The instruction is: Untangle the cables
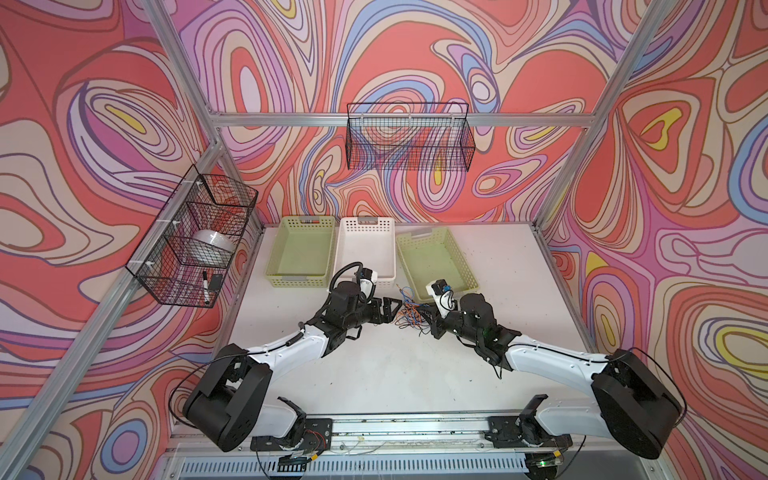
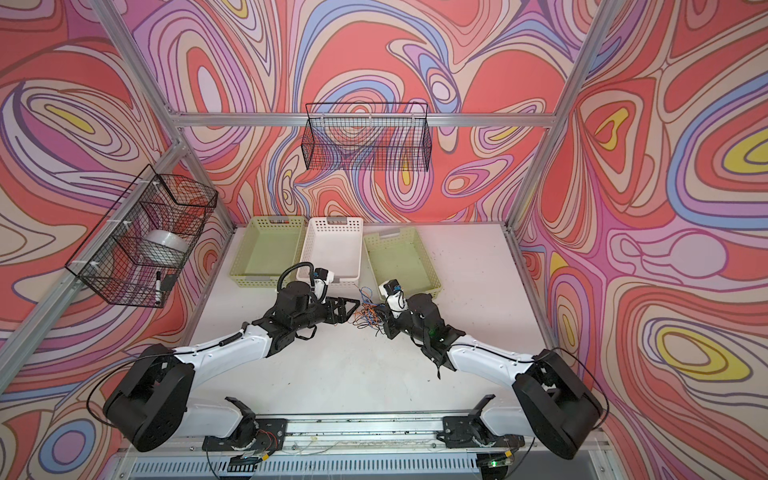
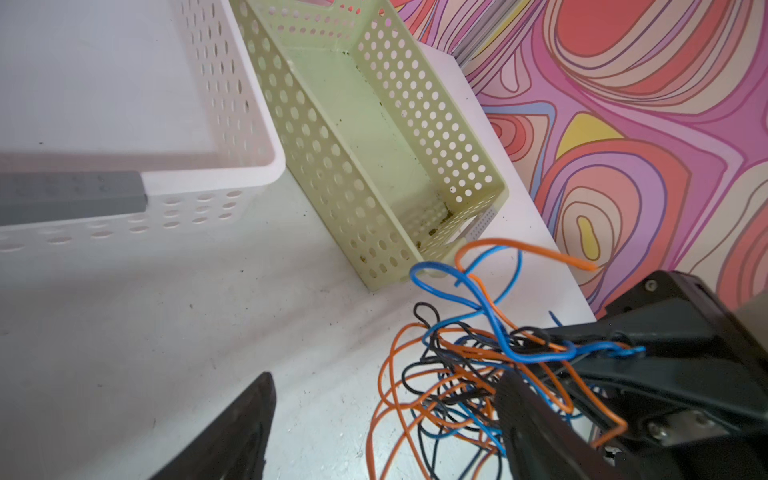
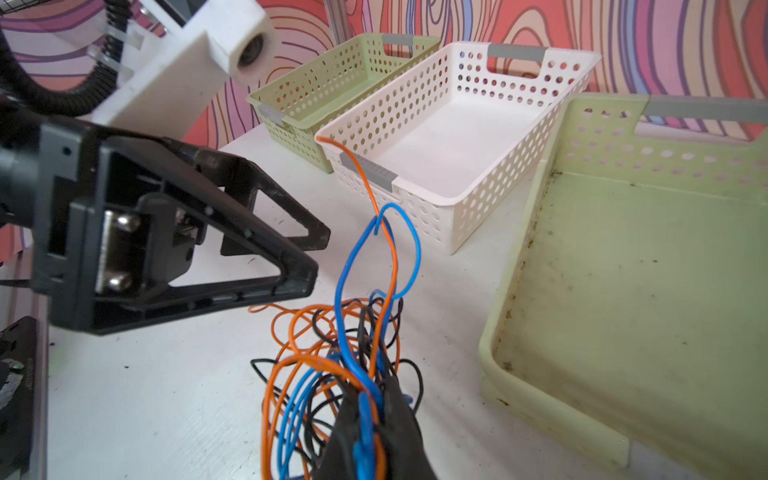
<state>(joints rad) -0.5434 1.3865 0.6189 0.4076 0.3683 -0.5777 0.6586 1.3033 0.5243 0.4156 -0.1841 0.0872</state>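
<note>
In both top views I find the cables (image 1: 409,309) as a small tangle on the white table (image 1: 395,374), between the two grippers and just by the near left corner of the right-hand green basket. Single strands are too fine to follow there, and the right gripper (image 1: 430,320) hides its own jaws.

The left wrist view cuts off the left gripper (image 3: 386,380). Its jaws stand wide and hold nothing; one finger overlaps the tangle, contact unclear.

The right wrist view shows what the top views do not: the right jaws are closed on a bunch of blue, orange and black strands, with a blue loop and an orange end rising free.
</note>
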